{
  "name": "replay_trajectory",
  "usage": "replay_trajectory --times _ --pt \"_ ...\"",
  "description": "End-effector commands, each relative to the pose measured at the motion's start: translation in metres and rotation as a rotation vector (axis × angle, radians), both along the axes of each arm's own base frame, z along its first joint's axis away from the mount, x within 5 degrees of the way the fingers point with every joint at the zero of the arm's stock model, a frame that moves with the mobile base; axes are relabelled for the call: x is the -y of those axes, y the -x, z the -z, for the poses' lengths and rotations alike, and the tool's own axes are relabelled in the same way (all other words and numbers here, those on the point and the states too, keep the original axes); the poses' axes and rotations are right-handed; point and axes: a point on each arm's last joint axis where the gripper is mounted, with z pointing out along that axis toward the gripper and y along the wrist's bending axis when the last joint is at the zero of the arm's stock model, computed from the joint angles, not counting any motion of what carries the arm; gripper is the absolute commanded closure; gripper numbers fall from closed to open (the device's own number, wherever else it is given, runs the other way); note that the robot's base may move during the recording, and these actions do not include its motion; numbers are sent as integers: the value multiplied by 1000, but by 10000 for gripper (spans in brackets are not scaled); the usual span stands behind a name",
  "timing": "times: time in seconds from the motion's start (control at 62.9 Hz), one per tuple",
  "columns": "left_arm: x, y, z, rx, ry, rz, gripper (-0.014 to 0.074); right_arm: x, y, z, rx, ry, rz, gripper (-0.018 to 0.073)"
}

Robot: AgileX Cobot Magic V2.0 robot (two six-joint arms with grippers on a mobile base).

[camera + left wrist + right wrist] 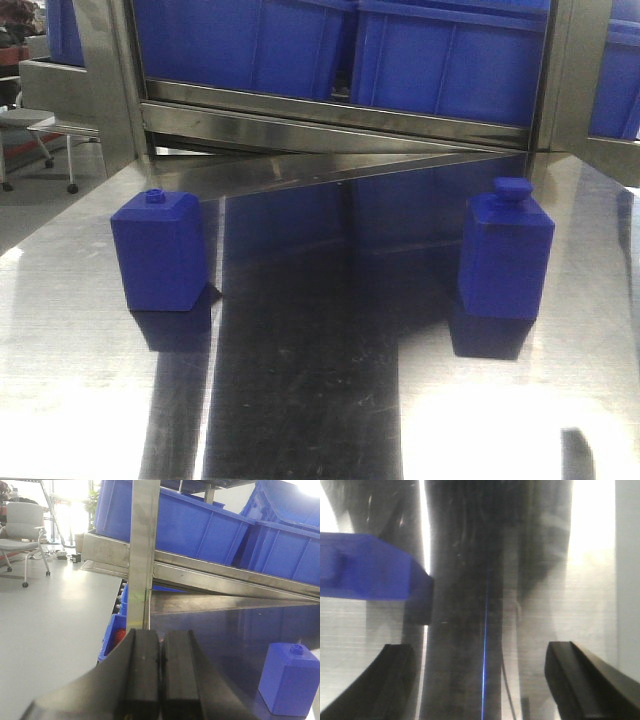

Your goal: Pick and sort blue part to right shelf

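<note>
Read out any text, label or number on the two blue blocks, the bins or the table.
None can be read in any view.
The blue part, the knobbed blue block and the blue bins show plain faces without labels.
The steel table bears only scratches and reflections.
The right wrist view is too blurred to rule out fine print.

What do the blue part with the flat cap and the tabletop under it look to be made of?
The blue part: probably moulded plastic with a matte to satin finish, going by its uniform deep-blue colour, softened edges and faint sheen. The tabletop: likely brushed stainless steel, since it shows fine grain lines, light scratches and a mirror-like reflection of the part.
</note>
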Motion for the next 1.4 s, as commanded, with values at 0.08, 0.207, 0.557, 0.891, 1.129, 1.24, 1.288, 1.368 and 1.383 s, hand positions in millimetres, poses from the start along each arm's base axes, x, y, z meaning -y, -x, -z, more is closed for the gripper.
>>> replay_trajectory --times 0.08,0.207,0.557,0.891,1.129,1.24,1.288,1.368,1.383 --pt "-1 2 -2 89 32 -2 473 -20 -26 -21 -56 29 72 -53" --pt "-1 2 -2 89 32 -2 473 -42 -47 -24 -104 46 100 -53" --pt "-1 2 -2 89 32 -2 473 -88 -79 -28 -125 52 11 -53" --pt "-1 2 -2 89 32 -2 473 -101 -96 3 -190 58 8 -53" --pt "-1 2 -2 89 32 -2 473 -107 -104 18 -215 44 8 -53" --pt "-1 2 -2 89 32 -2 473 -108 -105 26 -215 39 7 -53" --pt "-1 2 -2 89 32 -2 473 -108 -105 28 -212 37 6 -53" --pt "-1 2 -2 89 32 -2 473 -107 -104 32 -219 38 7 -53" --pt "-1 2 -2 89 32 -2 473 -107 -104 33 -221 38 8 -53"
